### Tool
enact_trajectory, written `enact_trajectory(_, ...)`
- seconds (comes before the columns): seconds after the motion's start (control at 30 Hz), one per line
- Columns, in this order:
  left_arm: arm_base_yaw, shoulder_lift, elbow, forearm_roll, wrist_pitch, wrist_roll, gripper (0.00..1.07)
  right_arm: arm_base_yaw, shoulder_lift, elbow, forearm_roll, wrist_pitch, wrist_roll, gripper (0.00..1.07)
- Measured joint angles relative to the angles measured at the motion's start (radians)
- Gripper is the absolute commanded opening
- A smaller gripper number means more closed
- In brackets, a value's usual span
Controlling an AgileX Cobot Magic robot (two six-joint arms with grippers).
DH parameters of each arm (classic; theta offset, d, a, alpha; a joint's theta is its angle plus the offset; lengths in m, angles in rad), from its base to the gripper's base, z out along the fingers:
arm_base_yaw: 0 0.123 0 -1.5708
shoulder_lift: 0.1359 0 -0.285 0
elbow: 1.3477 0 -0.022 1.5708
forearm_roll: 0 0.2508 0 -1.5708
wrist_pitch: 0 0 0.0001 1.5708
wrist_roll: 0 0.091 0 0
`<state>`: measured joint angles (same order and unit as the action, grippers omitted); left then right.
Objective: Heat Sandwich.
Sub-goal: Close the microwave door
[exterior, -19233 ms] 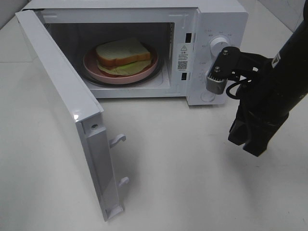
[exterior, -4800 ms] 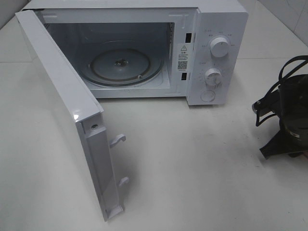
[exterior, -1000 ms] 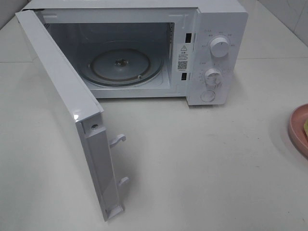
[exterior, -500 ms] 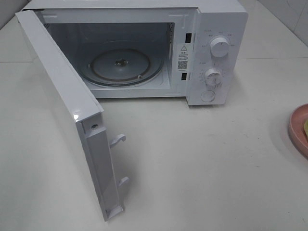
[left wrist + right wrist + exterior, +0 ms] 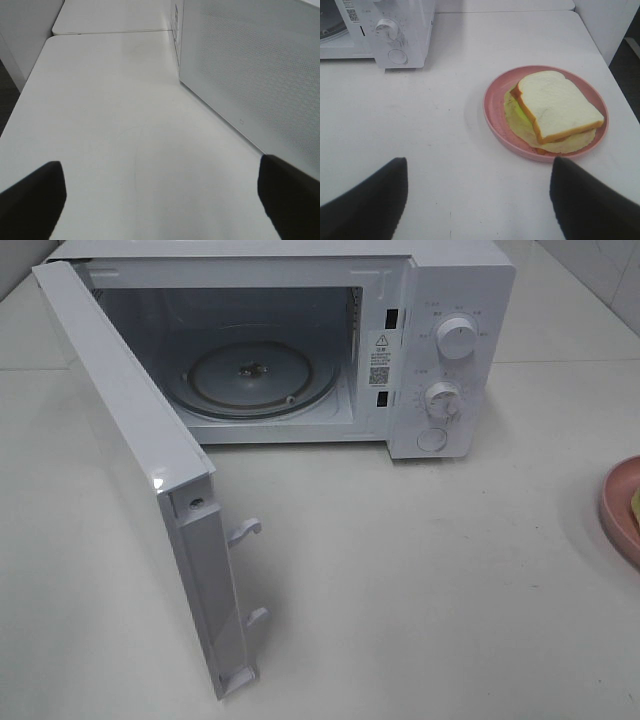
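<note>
The sandwich (image 5: 555,107), pale bread over green and reddish filling, lies on a round pink plate (image 5: 495,107) on the white table, right of the microwave (image 5: 390,30). My right gripper (image 5: 479,162) is open just short of the plate, its dark fingers (image 5: 365,205) wide apart with nothing between them. The high view shows only the plate's rim (image 5: 620,510) at its right edge, and the microwave (image 5: 450,300) with its door (image 5: 150,460) swung wide and a bare glass turntable (image 5: 250,375). My left gripper (image 5: 161,167) is open over bare table beside the door's outer face (image 5: 260,75).
Two dials (image 5: 457,339) and a button sit on the microwave's right panel. The table's right edge (image 5: 620,100) runs close behind the plate. Neither arm shows in the high view.
Long before, the plate with the sandwich sat inside the microwave; it now lies on the table at the right. Over the last second nothing has visibly moved.
</note>
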<state>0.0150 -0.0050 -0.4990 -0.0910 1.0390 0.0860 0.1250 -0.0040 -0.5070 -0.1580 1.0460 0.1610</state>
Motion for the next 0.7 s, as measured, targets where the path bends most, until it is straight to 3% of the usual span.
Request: enact_trajectory(0.7,0.0,0.002,-0.016,-0.005,-0.002,-0.015,0.98,0.0,0.0,0.0,0.0,0.0,0.0,0.76)
